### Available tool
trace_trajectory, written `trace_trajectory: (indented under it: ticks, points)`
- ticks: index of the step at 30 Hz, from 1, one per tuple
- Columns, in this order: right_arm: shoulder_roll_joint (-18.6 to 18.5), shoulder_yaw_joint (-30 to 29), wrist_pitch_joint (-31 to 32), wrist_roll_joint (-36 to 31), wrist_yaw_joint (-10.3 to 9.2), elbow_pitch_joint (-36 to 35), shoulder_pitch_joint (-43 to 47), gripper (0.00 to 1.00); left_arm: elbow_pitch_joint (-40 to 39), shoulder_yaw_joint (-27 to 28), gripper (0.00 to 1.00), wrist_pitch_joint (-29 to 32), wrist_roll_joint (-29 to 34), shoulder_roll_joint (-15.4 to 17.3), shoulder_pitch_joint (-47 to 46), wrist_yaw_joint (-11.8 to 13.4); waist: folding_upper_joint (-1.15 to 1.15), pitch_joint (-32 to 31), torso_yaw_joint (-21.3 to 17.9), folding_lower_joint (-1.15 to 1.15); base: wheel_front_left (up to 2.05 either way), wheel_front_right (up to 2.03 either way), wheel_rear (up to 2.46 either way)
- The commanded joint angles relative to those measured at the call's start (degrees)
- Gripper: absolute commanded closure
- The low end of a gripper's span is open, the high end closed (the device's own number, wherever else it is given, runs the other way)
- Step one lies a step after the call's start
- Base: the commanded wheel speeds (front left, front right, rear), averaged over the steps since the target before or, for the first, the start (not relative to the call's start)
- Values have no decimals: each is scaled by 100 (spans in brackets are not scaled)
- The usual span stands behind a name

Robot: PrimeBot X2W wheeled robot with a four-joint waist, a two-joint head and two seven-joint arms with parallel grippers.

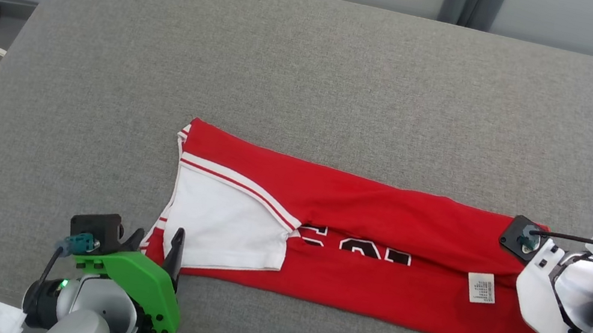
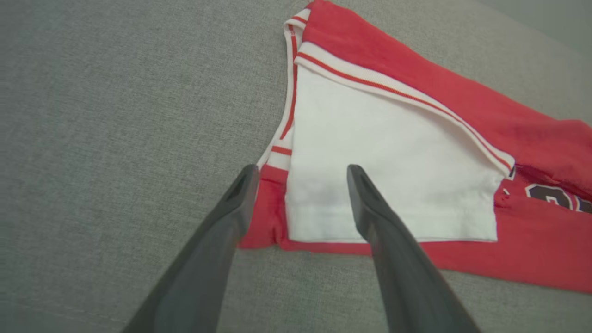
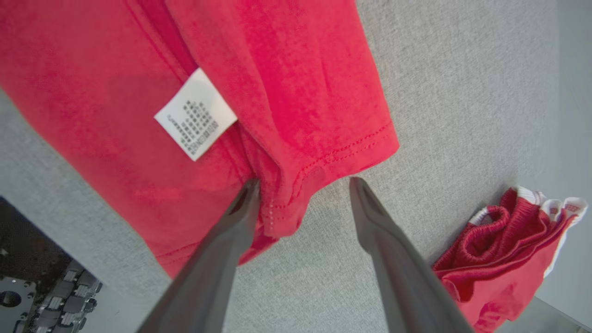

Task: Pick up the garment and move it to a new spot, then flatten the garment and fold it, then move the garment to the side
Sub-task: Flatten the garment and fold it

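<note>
Left gripper [image 2: 301, 169] spread over shirt [image 1: 359, 226] near-left corner; right gripper [image 3: 304, 181] spread at right hem, likely placed for next fold.

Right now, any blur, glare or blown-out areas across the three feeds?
Head view: even, soft light on the garment, sharp, no glare. Left wrist view: left fingers soft close to the lens; white sleeve bright, hem stitching faint. Right wrist view: right fingers blurred, care label print visible but unreadable.
</note>
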Motion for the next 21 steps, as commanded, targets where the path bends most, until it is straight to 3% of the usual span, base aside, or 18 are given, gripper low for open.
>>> trace_trajectory:
  ticks: [1, 8, 13, 21]
  points:
    - [28, -48, -162, 130, -11, 90, 13, 0, 42, 2, 0, -39, 77, 96, 124, 45, 0, -63, -21, 0, 0, 0, 0]
    - [173, -706, -854, 370, -11, 326, 403, 0, 1, 30, 0, -274, 169, 270, 226, 21, 0, -263, -50, 0, 0, 0, 0]
    - [525, -1869, -1614, 230, -11, 682, 1060, 0, -115, 147, 0, -808, 346, 378, 276, 108, 0, -441, -98, 0, 0, 0, 0]
    - [1611, -4206, -2622, -494, -11, 990, 2401, 0, -288, 290, 0, -1718, 610, 391, 369, 65, 0, -780, -186, 0, 0, 0, 0]
